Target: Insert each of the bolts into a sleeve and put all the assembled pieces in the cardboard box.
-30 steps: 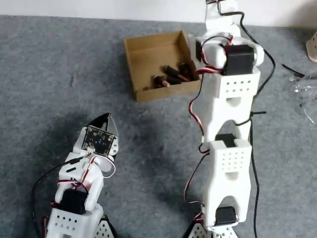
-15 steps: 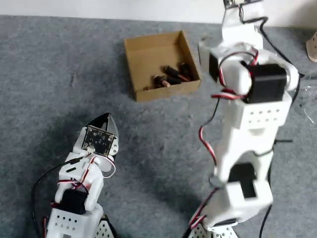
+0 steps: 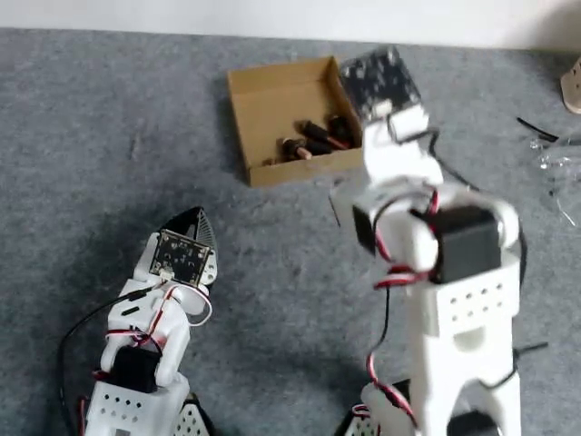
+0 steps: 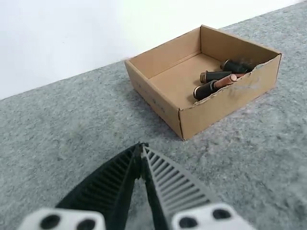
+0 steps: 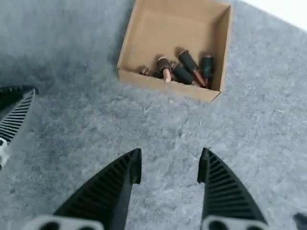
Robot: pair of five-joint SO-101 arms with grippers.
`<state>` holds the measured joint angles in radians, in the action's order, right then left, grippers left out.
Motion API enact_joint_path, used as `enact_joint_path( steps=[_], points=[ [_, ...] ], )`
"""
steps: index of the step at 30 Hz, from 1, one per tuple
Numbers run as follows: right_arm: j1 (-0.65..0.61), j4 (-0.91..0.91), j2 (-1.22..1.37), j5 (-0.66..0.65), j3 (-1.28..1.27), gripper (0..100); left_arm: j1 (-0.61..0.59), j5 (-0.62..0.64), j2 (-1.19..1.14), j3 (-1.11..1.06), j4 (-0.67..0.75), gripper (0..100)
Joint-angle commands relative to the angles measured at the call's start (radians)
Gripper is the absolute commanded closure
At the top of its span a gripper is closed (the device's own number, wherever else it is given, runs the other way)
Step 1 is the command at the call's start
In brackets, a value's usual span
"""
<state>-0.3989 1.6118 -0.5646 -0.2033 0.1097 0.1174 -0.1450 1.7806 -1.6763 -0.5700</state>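
Observation:
The cardboard box sits at the back of the grey mat, and several dark sleeves with copper-coloured bolts in them lie in its right part. My left gripper is shut and empty, low over the mat in front of the box; its dark fingers show at the lower left in the high view. My right gripper is open with nothing between its fingers, above the mat in front of the box in which the assembled pieces lie. The right arm's wrist is beside the box's right wall.
The left gripper's fingers show at the edge of the right wrist view. Loose cables and small clear parts lie at the far right of the mat. A pale wall borders the back edge.
The right arm has drawn back from beyond the box's back right corner toward the near side, its wrist swinging down beside the box's right wall. The left arm has stayed still.

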Motion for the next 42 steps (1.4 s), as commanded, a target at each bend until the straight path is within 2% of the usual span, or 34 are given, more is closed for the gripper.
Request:
enact_joint_path(
  steps=[1, 10, 18, 29, 42],
  points=[
    [-0.013, -0.160, -0.183, 0.006, -0.271, 82.6, -0.012, -0.006, 0.004, -0.022, 0.021, 99],
    [-0.007, -0.414, -0.521, 0.005, -0.825, 82.6, -0.012, -0.006, 0.004, -0.022, 0.021, 99],
    [0.090, -0.590, -0.780, 0.005, -1.156, 82.6, -0.012, -0.006, 0.004, -0.022, 0.021, 99],
    [0.101, -0.633, -1.273, 0.006, -1.570, 82.6, -0.012, -0.006, 0.004, -0.022, 0.021, 99],
    [0.209, -0.667, -1.270, 0.006, -1.894, 82.6, -0.008, -0.006, 0.004, -0.022, 0.021, 99]
  ],
)
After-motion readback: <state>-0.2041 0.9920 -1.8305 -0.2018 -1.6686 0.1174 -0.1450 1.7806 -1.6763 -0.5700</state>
